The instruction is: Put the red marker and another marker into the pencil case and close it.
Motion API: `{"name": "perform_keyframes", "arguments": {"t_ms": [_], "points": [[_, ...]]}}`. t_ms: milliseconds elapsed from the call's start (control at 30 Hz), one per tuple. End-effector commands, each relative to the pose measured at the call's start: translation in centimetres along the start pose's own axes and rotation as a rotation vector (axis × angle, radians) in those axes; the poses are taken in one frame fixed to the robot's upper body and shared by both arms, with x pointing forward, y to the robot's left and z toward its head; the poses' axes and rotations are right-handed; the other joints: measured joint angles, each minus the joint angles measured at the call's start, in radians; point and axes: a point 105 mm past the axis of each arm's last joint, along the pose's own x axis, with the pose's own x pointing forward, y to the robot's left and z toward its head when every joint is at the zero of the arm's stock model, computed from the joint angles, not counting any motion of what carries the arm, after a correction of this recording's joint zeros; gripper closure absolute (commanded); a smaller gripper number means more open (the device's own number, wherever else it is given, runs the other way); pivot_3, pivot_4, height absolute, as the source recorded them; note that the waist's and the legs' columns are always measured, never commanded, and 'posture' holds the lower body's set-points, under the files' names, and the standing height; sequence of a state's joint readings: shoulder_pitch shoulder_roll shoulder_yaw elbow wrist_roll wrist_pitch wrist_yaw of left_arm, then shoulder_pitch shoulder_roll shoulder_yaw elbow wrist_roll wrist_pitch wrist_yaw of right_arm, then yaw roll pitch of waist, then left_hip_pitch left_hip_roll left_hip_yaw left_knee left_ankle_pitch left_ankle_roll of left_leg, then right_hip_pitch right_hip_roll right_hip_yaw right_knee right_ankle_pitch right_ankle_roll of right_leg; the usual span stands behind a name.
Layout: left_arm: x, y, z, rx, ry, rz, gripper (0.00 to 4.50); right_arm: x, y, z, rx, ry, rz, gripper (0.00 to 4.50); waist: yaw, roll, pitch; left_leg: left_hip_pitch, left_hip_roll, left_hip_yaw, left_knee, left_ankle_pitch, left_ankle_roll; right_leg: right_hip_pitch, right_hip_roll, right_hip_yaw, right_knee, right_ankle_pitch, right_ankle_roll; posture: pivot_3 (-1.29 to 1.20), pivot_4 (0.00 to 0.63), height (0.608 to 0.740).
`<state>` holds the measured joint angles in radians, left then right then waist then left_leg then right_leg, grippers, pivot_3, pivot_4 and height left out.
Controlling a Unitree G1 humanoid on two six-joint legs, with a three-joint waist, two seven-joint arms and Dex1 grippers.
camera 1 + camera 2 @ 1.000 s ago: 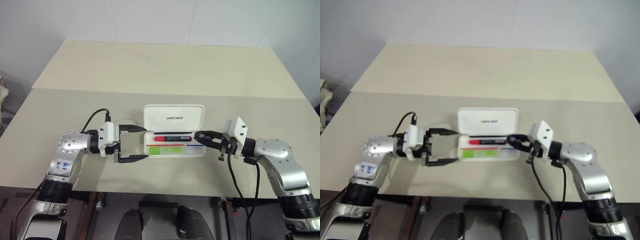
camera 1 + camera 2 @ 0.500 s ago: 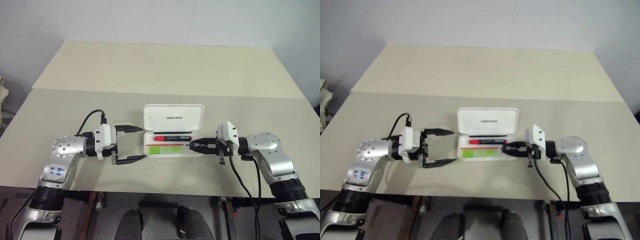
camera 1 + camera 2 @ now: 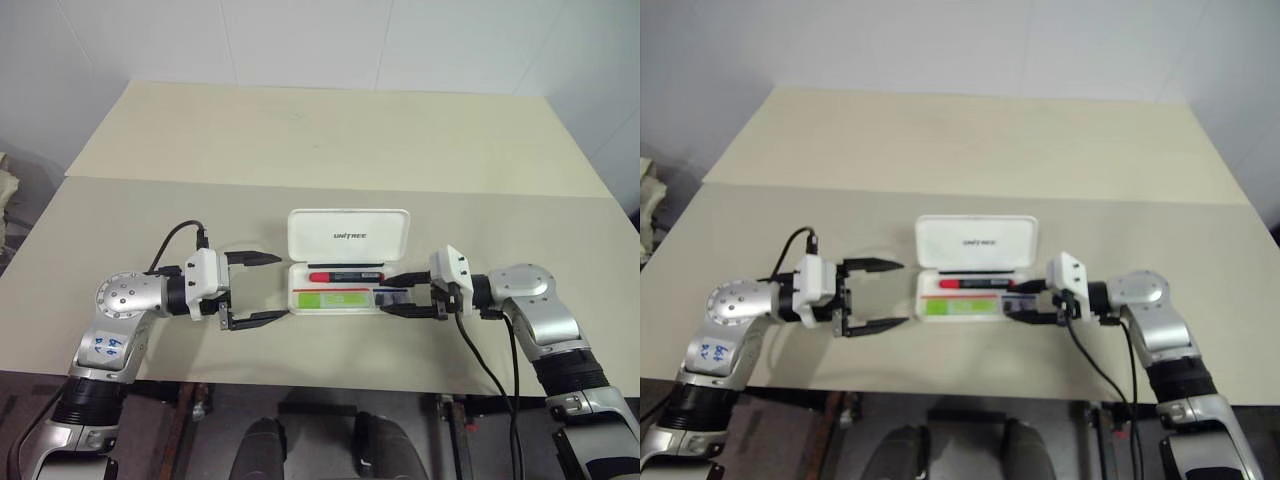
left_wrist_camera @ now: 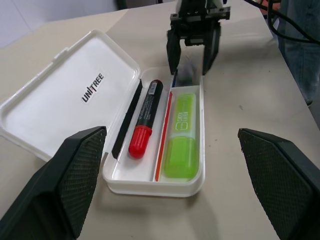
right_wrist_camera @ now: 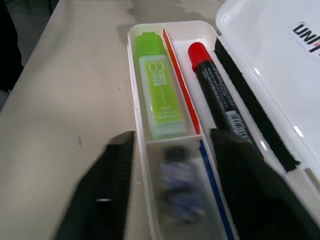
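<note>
Behind everything stands a plain white wall (image 3: 300, 40). Below it stretches the broad pale beige matte surface (image 3: 330, 140), made of two slabs with a seam running across. Near its front edge, between my two arms, rests the white hard plastic pencil case (image 3: 348, 268), its hinged lid standing open. Inside lie the slim red-capped, black-barrelled marker (image 4: 145, 117) and, in the neighbouring compartment, the short lime-green marker (image 4: 180, 136). My left fingers (image 3: 252, 289) are spread wide, just beside the case's end, holding nothing. My right fingers (image 3: 398, 293) are parted over the case's other end, empty.
</note>
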<state>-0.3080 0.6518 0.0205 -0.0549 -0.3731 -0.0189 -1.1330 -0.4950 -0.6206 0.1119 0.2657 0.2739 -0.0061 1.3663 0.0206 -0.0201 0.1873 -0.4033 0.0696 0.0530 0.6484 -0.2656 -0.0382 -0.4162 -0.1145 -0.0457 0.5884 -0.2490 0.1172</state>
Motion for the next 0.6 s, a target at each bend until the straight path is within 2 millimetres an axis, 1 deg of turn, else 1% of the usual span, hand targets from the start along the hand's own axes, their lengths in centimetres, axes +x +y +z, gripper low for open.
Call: {"name": "perform_keyframes", "arguments": {"t_ms": [33,67,100,167,267,367,400,533,567,600], "points": [[-0.2,0.5,1.0,0.041,-0.01,0.011,0.0,-0.3,-0.5,1.0,-0.051,-0.015,-0.008,0.59,0.0,0.0,0.0,0.0,0.0,0.0,0.0,0.0,0.0,0.0,0.0,0.0,0.0,0.0,0.0,0.0,0.15,0.74],[-0.2,0.5,1.0,0.042,-0.012,0.011,0.0,-0.3,-0.7,1.2,-0.061,-0.023,-0.013,0.22,0.0,0.0,0.0,0.0,0.0,0.0,0.0,0.0,0.0,0.0,0.0,0.0,0.0,0.0,0.0,0.0,0.15,0.74],[-0.2,0.5,1.1,0.042,-0.012,0.012,0.0,-0.3,-0.7,1.4,-0.067,-0.028,-0.015,0.06,0.0,0.0,0.0,0.0,0.0,0.0,0.0,0.0,0.0,0.0,0.0,0.0,0.0,0.0,0.0,0.0,0.15,0.74],[-0.2,0.6,1.1,0.042,-0.014,0.012,0.0,-0.2,-0.8,2.1,-0.087,-0.05,-0.022,0.06,0.0,0.0,0.0,0.0,0.0,0.0,0.0,0.0,0.0,0.0,0.0,0.0,0.0,0.0,0.0,0.0,0.15,0.74],[-0.1,0.7,1.1,0.043,-0.015,0.013,0.0,-0.3,-0.9,2.6,-0.09,-0.068,-0.027,0.06,0.0,0.0,0.0,0.0,0.0,0.0,0.0,0.0,0.0,0.0,0.0,0.0,0.0,0.0,0.0,0.0,0.15,0.74],[-0.1,0.9,0.9,0.039,-0.011,0.025,0.0,-1.0,-0.2,3.9,-0.079,-0.106,-0.02,0.06,0.0,0.0,0.0,0.0,0.0,0.0,0.0,0.0,0.0,0.0,0.0,0.0,0.0,0.0,0.0,0.0,0.15,0.74],[-0.2,0.9,0.9,0.037,-0.013,0.026,0.0,-1.6,0.0,4.2,-0.062,-0.118,-0.029,0.06,0.002,0.0,0.0,0.0,0.0,0.0,0.0,0.0,0.0,0.0,0.0,0.0,0.0,0.0,0.0,0.0,0.15,0.74],[-0.5,0.9,0.9,0.027,-0.026,0.029,0.0,-3.1,0.4,4.4,-0.056,-0.109,-0.066,0.06,0.005,0.0,0.0,-0.001,0.0,0.0,0.0,0.0,0.0,0.0,0.0,0.0,-0.001,0.0,0.0,0.0,0.15,0.74],[-0.7,0.9,0.9,0.016,-0.034,0.03,0.37,-3.7,0.4,4.5,-0.057,-0.105,-0.08,0.0,0.004,0.0,0.0,0.0,0.0,0.0,0.0,0.0,0.0,0.0,0.0,0.0,-0.001,0.0,0.0,0.0,0.15,0.74],[-0.8,0.9,0.9,0.008,-0.037,0.028,0.57,-4.1,0.3,4.6,-0.069,-0.097,-0.095,0.0,0.003,0.0,0.0,0.0,0.0,0.0,0.0,0.0,0.0,0.0,0.0,0.0,-0.001,0.0,0.0,0.0,0.15,0.74]]}}
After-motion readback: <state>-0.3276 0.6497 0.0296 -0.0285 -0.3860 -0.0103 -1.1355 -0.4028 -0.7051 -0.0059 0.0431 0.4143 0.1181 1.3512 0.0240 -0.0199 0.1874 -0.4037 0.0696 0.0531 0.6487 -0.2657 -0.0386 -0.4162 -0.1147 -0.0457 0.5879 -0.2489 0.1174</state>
